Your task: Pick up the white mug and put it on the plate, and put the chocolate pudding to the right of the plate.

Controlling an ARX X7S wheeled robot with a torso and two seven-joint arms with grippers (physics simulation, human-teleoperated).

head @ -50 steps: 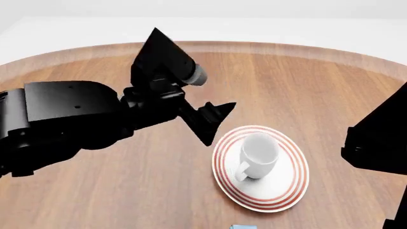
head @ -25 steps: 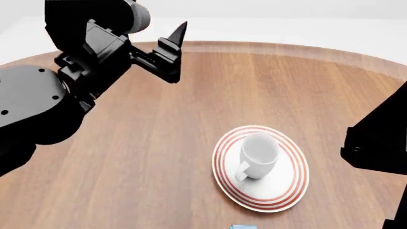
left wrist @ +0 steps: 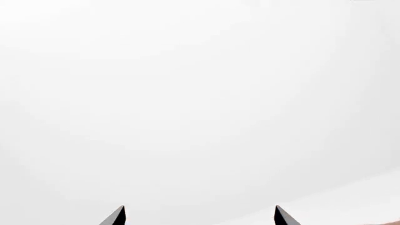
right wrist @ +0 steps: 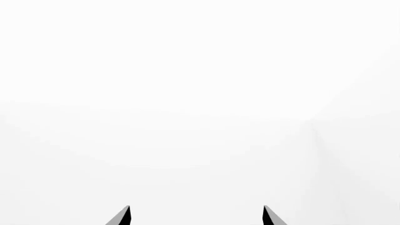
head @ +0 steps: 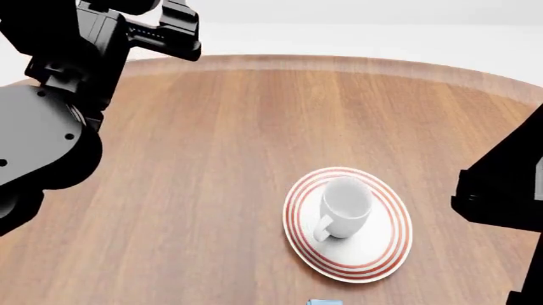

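The white mug (head: 345,204) stands upright on the red-ringed plate (head: 383,251), handle toward the near left. At the head view's bottom edge, just in front of the plate, shows a light blue sliver of the chocolate pudding (head: 324,302). My left arm (head: 51,121) is raised at the far left, well away from the plate. In its wrist view the left gripper (left wrist: 200,215) is open, with only blank white between its fingertips. The right gripper (right wrist: 196,215) is open too, facing blank white. My right arm (head: 500,190) hangs at the right edge.
The round wooden table (head: 212,190) fills the head view, its far rim (head: 339,60) curving along the back. A white floor lies beyond it.
My left arm has lifted and swung up and to the left, away from the plate, and its fingers have left the head view. The mug, plate and right arm have stayed put.
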